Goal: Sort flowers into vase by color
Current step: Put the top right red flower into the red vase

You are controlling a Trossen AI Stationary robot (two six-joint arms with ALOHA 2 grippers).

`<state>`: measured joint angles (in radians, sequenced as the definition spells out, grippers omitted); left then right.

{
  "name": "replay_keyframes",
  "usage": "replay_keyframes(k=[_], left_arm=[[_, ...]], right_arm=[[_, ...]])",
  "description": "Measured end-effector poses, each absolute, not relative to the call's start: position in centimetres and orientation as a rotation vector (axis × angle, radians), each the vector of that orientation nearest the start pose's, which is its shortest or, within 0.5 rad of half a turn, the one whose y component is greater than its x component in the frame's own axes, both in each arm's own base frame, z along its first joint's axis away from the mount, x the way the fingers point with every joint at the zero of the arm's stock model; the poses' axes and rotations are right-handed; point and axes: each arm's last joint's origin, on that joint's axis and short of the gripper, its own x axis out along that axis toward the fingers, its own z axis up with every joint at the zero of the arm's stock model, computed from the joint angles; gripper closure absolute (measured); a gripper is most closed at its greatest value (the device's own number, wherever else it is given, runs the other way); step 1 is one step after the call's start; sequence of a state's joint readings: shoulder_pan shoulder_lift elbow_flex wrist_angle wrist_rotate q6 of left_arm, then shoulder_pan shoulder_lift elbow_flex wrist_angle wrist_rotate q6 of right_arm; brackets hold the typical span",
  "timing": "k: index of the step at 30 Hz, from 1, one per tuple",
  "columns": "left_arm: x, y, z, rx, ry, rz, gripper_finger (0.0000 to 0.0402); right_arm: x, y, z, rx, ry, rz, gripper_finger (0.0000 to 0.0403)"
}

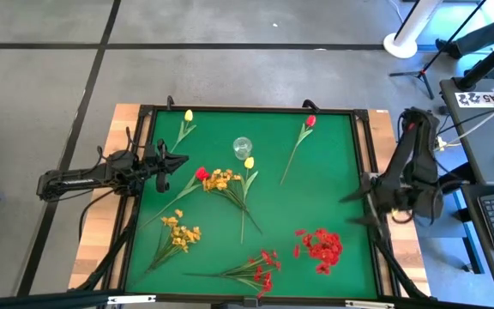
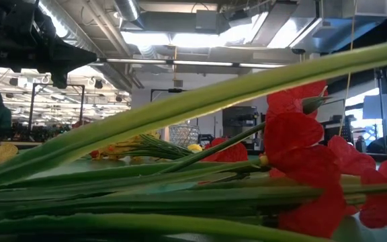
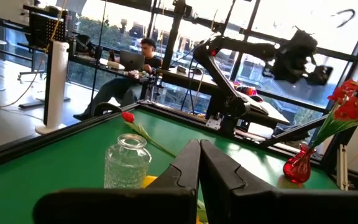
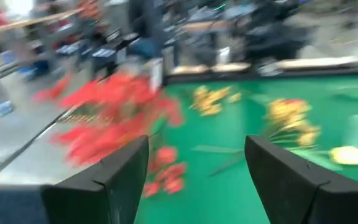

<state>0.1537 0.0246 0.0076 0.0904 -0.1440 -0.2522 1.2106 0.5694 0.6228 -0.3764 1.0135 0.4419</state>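
My left gripper (image 1: 181,160) (image 3: 199,163) is shut, over the table's left side, pointing at the clear glass vase (image 1: 243,147) (image 3: 127,163). Just beyond its tip lie a red tulip (image 1: 201,173) and a yellow spray (image 1: 221,179). A yellow tulip (image 1: 249,162) lies by the glass vase. Near the far edge lie another yellow tulip (image 1: 189,115) and a red tulip (image 1: 310,121) (image 3: 128,116). A second yellow spray (image 1: 181,232) and a red spray (image 1: 262,271) (image 2: 301,161) lie near the front. My right gripper (image 1: 348,209) (image 4: 194,180) is open at the table's right side, touching nothing.
A red vase (image 3: 299,164) with red blooms (image 1: 320,245) (image 3: 353,102) stands on the mat toward the near right corner, close to my right gripper. A dark frame (image 1: 247,109) rims the green mat. A person sits at a laptop beyond the table (image 3: 143,51).
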Motion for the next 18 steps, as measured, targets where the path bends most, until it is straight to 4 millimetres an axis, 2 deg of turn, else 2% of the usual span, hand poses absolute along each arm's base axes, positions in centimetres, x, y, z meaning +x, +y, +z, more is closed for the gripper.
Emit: replay_keyframes(k=[6, 13, 18], left_arm=[[9.6, 1.9, 17.3, -0.250, -0.111, 0.287, 0.0397], [9.6, 1.9, 17.3, -0.250, -0.110, 0.287, 0.0397], [9.6, 1.9, 17.3, -0.250, -0.111, 0.286, 0.0397]], right_arm=[[5.4, 6.1, 29.5, 0.213, -0.001, -0.297, 0.0136], [4.6, 1.6, 28.7, 0.363, -0.077, -0.543, 0.0136], [4.3, 0.1, 28.3, 0.381, -0.057, -0.675, 0.0136]])
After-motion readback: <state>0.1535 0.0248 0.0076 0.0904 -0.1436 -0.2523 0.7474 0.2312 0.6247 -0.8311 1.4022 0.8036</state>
